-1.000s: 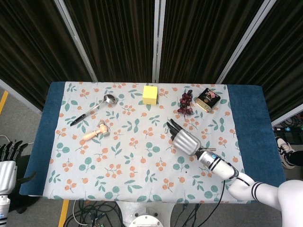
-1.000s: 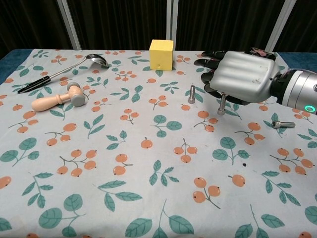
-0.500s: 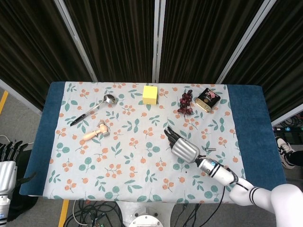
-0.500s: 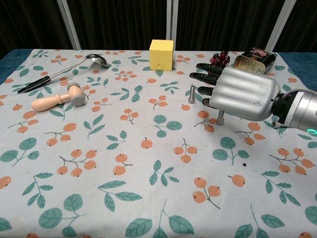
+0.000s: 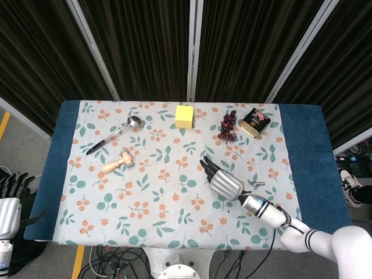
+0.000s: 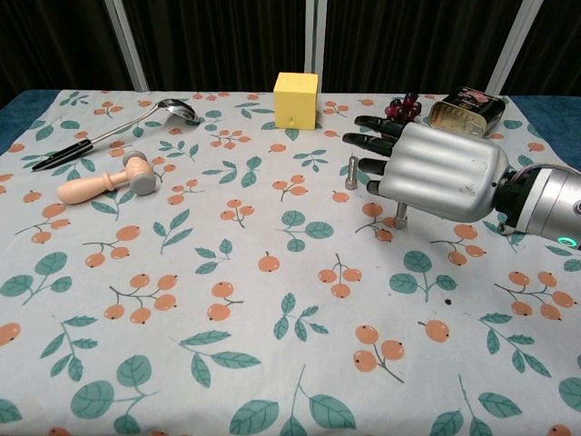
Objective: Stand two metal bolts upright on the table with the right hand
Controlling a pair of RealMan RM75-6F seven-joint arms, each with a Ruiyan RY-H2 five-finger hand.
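Metal bolts are the items of concern, and two are visible in the chest view: the first bolt (image 6: 351, 172) stands upright on the tabletop (image 6: 182, 300), long axis vertical, free of any contact, just in front of the right hand's fingertips (image 6: 363, 143). The second bolt (image 6: 400, 216) also stands with its axis vertical, its lower shank showing below the right hand (image 6: 436, 173) and its foot on the cloth; the upper part is hidden by the silver palm shell. That hand lies palm down, low over the cloth, its dark fingers extended and slightly apart toward the far edge; whether the thumb and a finger clamp the second bolt cannot be determined from either view. In the head view the right hand (image 5: 224, 181) sits right of centre on the tabletop, with a small metal item beside the wrist, too small to identify. The left hand (image 5: 9, 200) hangs off the left edge, fingers straight and apart, holding nothing. A dark tin (image 6: 466, 107) at the far right carries a label whose writing is unreadable. A yellow block (image 6: 296, 100) stands at the far centre, unmarked apart from small dots.
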